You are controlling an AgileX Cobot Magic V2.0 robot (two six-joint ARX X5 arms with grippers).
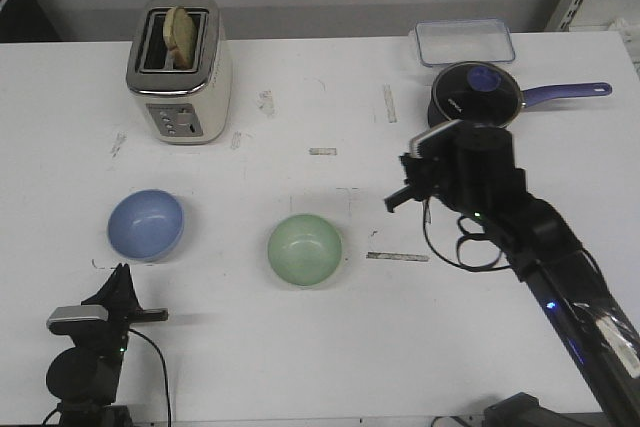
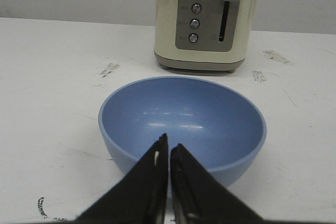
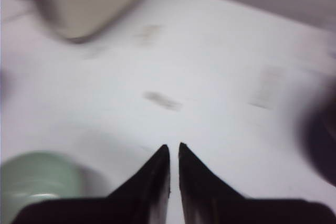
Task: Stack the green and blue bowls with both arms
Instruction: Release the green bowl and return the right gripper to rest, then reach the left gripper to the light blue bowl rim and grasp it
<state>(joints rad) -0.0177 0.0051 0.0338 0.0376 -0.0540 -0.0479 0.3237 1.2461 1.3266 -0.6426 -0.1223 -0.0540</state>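
The light blue bowl (image 1: 146,224) sits upright on the white table at the left, and the pale green bowl (image 1: 305,249) sits upright near the middle. My left gripper (image 1: 121,273) is shut and empty, just short of the blue bowl's near side. In the left wrist view its tips (image 2: 169,143) lie in front of the blue bowl (image 2: 181,119). My right gripper (image 1: 393,204) is shut and empty, above the table to the right of the green bowl. The right wrist view is blurred; it shows the closed tips (image 3: 174,148) and the green bowl (image 3: 31,182) off to one side.
A cream toaster (image 1: 180,72) with bread in it stands at the back left, behind the blue bowl (image 2: 207,19). A dark navy saucepan (image 1: 478,92) with a purple handle and a clear lidded box (image 1: 465,42) stand at the back right, behind my right arm.
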